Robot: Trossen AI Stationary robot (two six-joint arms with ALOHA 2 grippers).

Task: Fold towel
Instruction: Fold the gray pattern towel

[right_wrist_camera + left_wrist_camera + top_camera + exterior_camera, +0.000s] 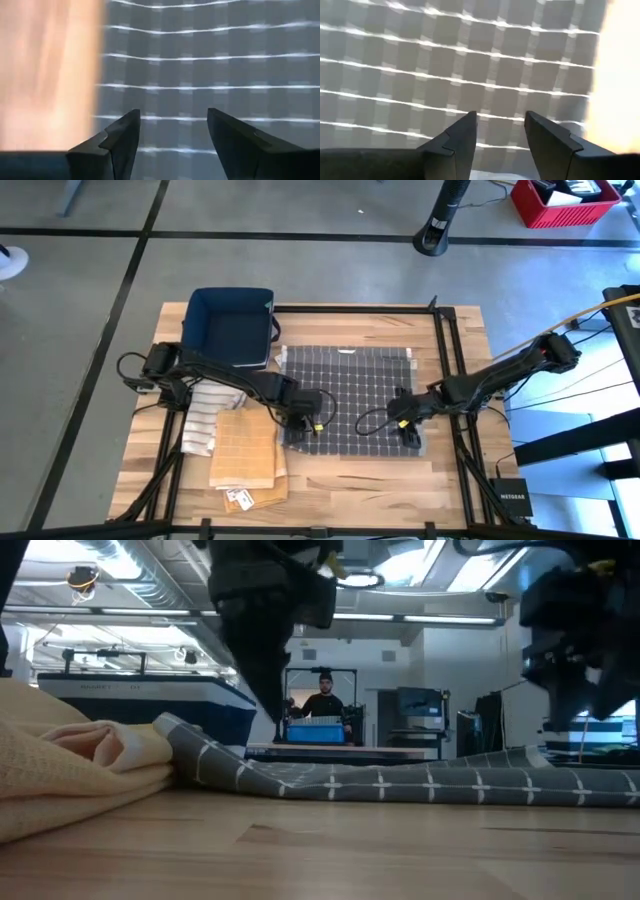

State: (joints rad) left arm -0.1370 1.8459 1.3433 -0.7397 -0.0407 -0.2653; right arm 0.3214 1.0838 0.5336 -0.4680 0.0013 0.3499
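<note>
- the grey towel [350, 395] lies flat on the counter [450, 470], ready for folding.
- left hand [318, 423] and right hand [405, 423] hover spread over the towel's near corners, moving on to its far corners.

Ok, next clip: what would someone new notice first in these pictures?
Probably the grey checked towel spread flat in the middle of the wooden table, with both dark arms reaching down onto its near edge: the left gripper at its left corner, the right gripper at its right corner, both open. After that, the tan cloth folded to the towel's left and the dark blue bin at the table's far left corner.
</note>
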